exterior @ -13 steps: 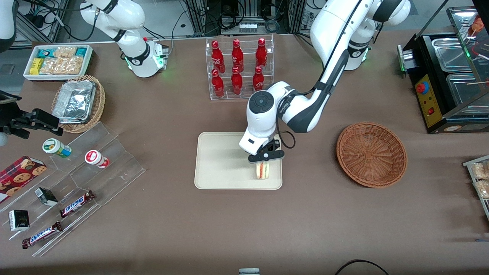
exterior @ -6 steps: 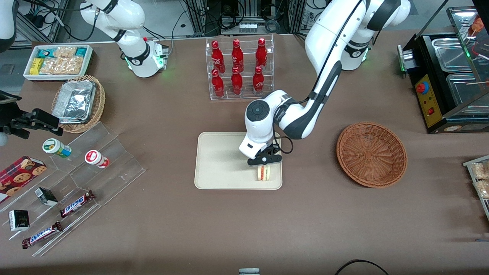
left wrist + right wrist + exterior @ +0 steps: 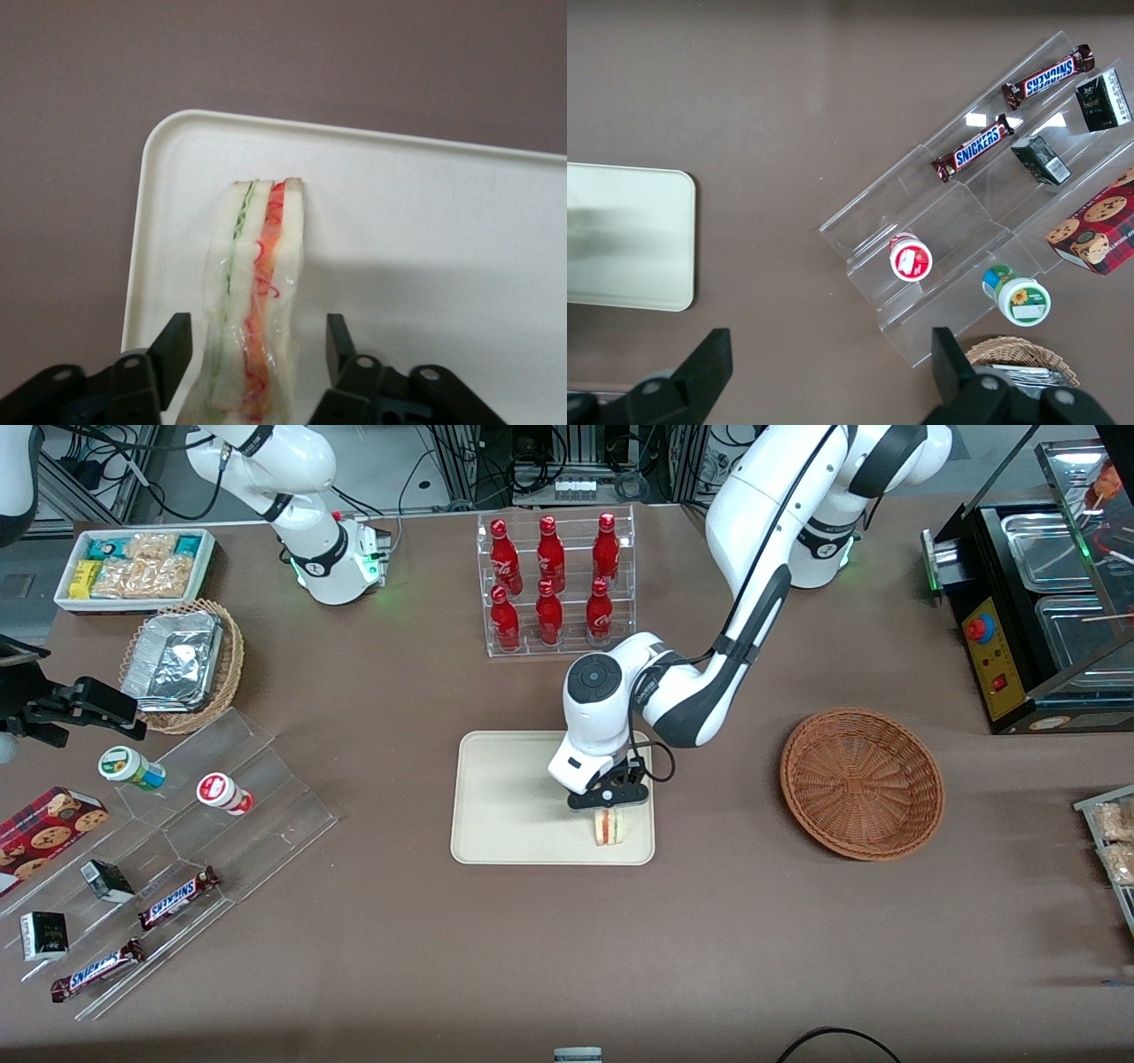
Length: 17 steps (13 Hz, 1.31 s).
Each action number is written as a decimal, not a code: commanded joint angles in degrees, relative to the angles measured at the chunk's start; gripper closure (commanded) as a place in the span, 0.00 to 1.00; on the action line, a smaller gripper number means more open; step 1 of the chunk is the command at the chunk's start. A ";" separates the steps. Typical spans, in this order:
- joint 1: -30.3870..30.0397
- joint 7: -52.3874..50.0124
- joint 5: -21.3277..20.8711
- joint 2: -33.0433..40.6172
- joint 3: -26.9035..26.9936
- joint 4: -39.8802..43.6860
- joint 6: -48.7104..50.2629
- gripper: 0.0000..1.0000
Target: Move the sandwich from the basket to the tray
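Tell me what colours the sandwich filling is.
Red and green between white bread; the sandwich shows best in the left wrist view.

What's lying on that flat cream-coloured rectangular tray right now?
Only the triangular white-bread sandwich rests on the cream tray, near the corner nearest the round reddish-brown wicker basket. The left gripper straddles it, fingers open, not touching. The arm hides part of the tray.

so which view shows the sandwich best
The left wrist view: the sandwich stands on the tray between the open gripper fingers, filling layers clear. In the front view it is small, partly under the gripper. The right wrist view misses it.
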<state>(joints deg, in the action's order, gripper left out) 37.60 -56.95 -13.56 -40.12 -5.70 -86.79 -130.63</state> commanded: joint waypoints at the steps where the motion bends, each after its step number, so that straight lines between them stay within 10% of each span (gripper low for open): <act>1: 0.46 -1.40 -0.51 2.57 0.43 1.45 4.04 0.00; 7: -5.86 0.09 0.81 19.17 0.87 0.83 23.81 0.00; 17: -27.29 30.29 9.94 40.19 0.96 -1.53 43.70 0.00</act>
<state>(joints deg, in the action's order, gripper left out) 14.38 -32.11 -6.06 -4.29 -4.09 -84.55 -87.75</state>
